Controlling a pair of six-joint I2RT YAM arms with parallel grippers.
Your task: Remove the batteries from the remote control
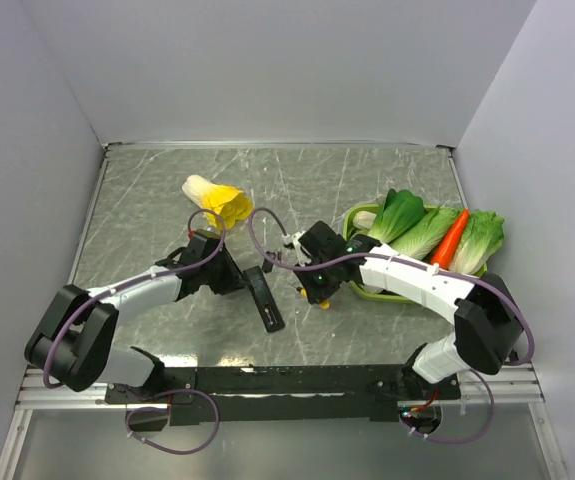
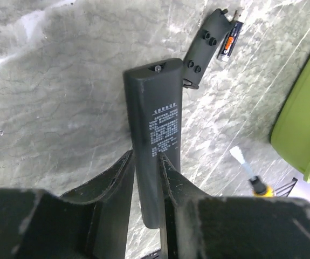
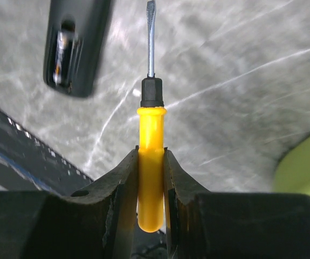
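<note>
Both arms are engaged. Left gripper (image 2: 146,156): jaws are part open just above the near end of the remote control (image 2: 155,108), label side up; I judge this is to steady it. One battery (image 2: 228,40) lies out against the short black piece (image 2: 202,49). Right gripper (image 3: 151,152): jaws clamp the screwdriver (image 3: 151,124) handle, blade forward for prying.

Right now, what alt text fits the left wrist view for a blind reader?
The left gripper hovers over a slim black remote control, printed side showing, over a grey table. Past its far end are a short black piece and a battery; a screwdriver tip and green tray show at right.
</note>
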